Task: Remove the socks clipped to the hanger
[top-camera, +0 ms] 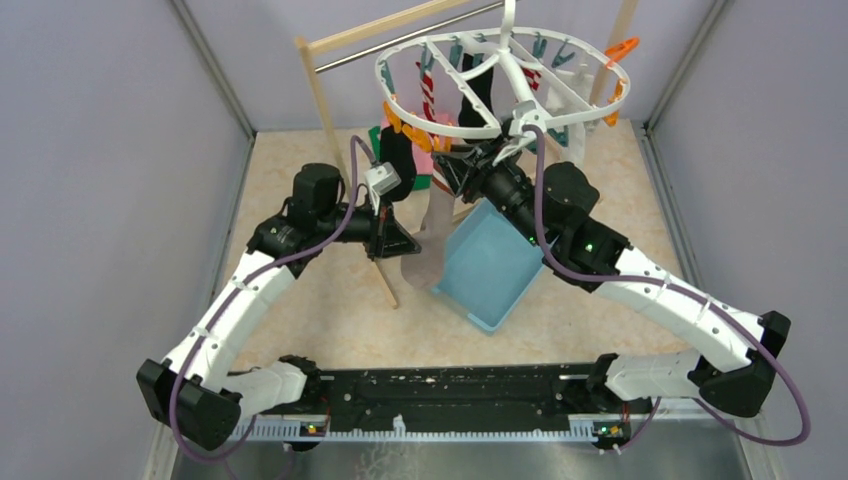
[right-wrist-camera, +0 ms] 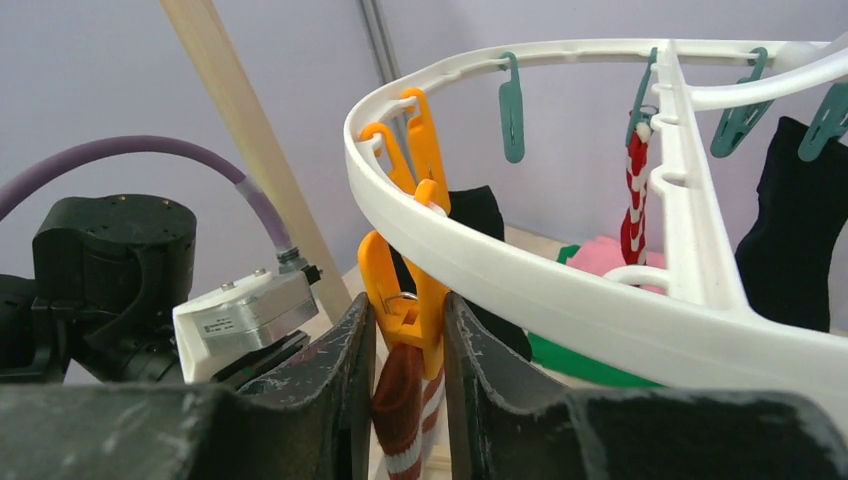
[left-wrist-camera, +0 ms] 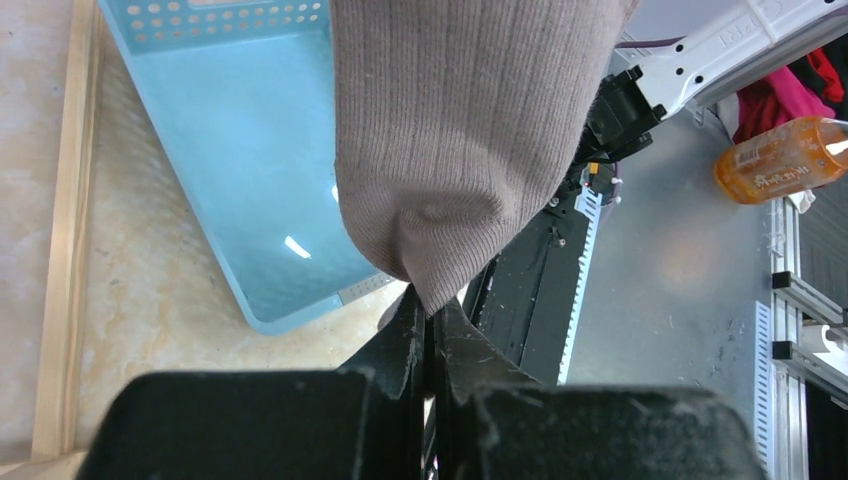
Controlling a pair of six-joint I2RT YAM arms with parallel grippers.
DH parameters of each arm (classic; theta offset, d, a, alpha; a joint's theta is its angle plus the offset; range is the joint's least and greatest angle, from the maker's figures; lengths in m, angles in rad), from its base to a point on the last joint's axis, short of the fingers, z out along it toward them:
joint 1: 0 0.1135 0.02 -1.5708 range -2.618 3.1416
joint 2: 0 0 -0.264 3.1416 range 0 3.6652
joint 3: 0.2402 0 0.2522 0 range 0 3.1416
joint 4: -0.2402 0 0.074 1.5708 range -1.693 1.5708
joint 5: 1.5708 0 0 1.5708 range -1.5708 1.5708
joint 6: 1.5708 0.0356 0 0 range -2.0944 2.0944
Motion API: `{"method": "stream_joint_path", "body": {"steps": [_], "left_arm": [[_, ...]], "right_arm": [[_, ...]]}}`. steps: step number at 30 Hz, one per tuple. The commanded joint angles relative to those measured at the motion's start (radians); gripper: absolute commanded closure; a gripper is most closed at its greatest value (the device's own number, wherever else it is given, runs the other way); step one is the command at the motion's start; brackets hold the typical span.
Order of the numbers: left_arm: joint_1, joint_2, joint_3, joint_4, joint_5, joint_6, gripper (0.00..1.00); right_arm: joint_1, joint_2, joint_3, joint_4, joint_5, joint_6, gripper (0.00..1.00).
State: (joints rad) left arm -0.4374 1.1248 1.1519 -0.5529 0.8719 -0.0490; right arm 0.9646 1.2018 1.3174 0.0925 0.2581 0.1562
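The white oval hanger point(top-camera: 500, 75) hangs from the rack bar, with teal and orange clips. A grey-brown ribbed sock point(top-camera: 425, 255) hangs from an orange clip point(right-wrist-camera: 405, 300) on the near-left rim point(right-wrist-camera: 560, 280). Its brown-and-white striped cuff point(right-wrist-camera: 405, 400) shows below that clip. My left gripper point(left-wrist-camera: 433, 310) is shut on the sock's point(left-wrist-camera: 470, 150) toe end, above the floor point(top-camera: 416, 245). My right gripper point(right-wrist-camera: 405, 330) is opening around the orange clip, under the rim point(top-camera: 445, 160). A red-and-white striped sock point(right-wrist-camera: 632, 200) and black socks point(right-wrist-camera: 795, 230) hang clipped farther along.
A light blue basket point(top-camera: 490, 265) sits on the floor under the hanger, right of the sock. The wooden rack point(top-camera: 320, 100) stands behind, its base rail by my left gripper. Pink and green cloths point(top-camera: 425, 165) lie at the back. An orange bottle point(left-wrist-camera: 780, 160) shows off the table.
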Motion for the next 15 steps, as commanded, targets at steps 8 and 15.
{"method": "stream_joint_path", "body": {"steps": [8, 15], "left_arm": [[-0.027, 0.032, 0.042, 0.011, -0.049, 0.008, 1.0], [-0.041, 0.041, 0.045, 0.022, -0.049, -0.002, 1.0]], "right_arm": [[-0.021, -0.036, -0.013, 0.132, -0.005, 0.017, 0.45], [-0.021, -0.012, 0.0, 0.17, 0.012, 0.022, 0.5]]}}
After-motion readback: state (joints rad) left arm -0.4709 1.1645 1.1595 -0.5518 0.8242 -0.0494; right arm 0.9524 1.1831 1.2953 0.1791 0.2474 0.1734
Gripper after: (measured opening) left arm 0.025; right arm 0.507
